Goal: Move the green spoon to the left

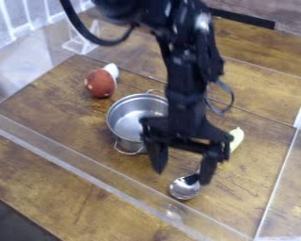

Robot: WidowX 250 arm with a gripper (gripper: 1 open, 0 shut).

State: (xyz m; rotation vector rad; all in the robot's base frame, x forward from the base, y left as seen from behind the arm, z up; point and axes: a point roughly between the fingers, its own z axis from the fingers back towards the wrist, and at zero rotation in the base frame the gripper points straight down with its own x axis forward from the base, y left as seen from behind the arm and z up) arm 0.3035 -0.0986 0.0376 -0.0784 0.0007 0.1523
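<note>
Gripper (182,177) hangs open above the green spoon (184,187).

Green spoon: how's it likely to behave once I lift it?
The spoon's handle looks like thick, smooth plastic, so it should stay stiff but might slip a little. The bowl is shiny metal, so that end may weigh more and dip if the tool closes far up the handle. Its rounded bowl could let it rock if nudged.
</note>
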